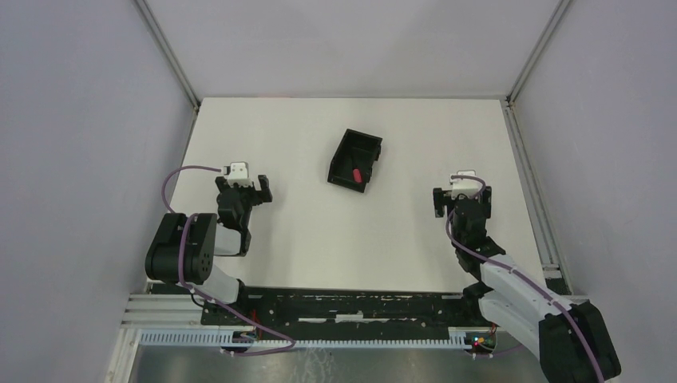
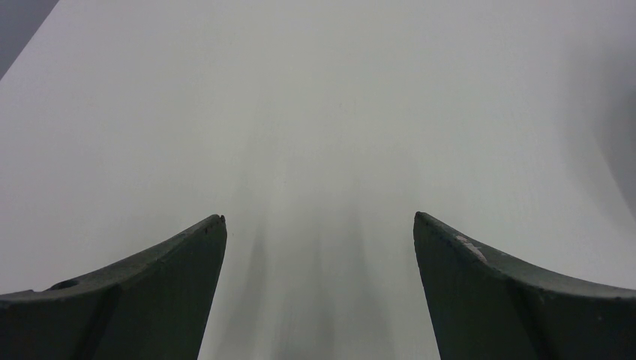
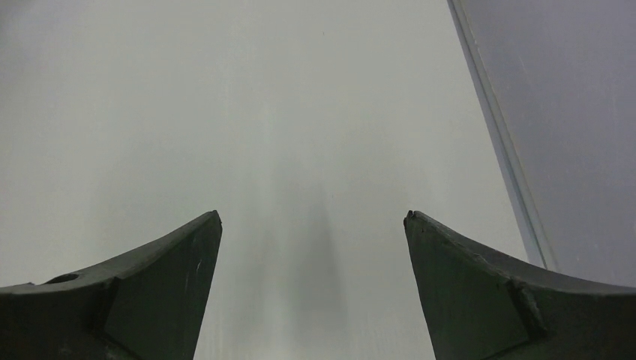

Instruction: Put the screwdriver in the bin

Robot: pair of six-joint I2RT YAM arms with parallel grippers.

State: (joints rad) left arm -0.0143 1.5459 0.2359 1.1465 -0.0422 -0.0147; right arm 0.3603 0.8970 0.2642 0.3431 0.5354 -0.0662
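The screwdriver [image 1: 357, 175] lies inside the bin [image 1: 338, 155], which stands on the table [image 1: 319, 239] between the two arms, well apart from both. The left gripper [image 2: 319, 217] and the right gripper [image 3: 313, 214] have their fingers spread wide and hold nothing.

The black bin [image 1: 336, 157] sits on the white table [image 1: 303, 247], a little beyond the two arms and between them, turned at a slant; the red-handled screwdriver [image 1: 357, 173] lies inside it, toward its nearer end. The left gripper [image 1: 243, 188] hangs over the table to the bin's left, well apart from it, jaws spread; the right gripper [image 1: 461, 199] hangs to the bin's right, likewise well apart and spread. A purple cable [image 1: 180, 179] loops from the left wrist down to the arm's base; grey walls [image 1: 80, 120] close in the table on three sides.
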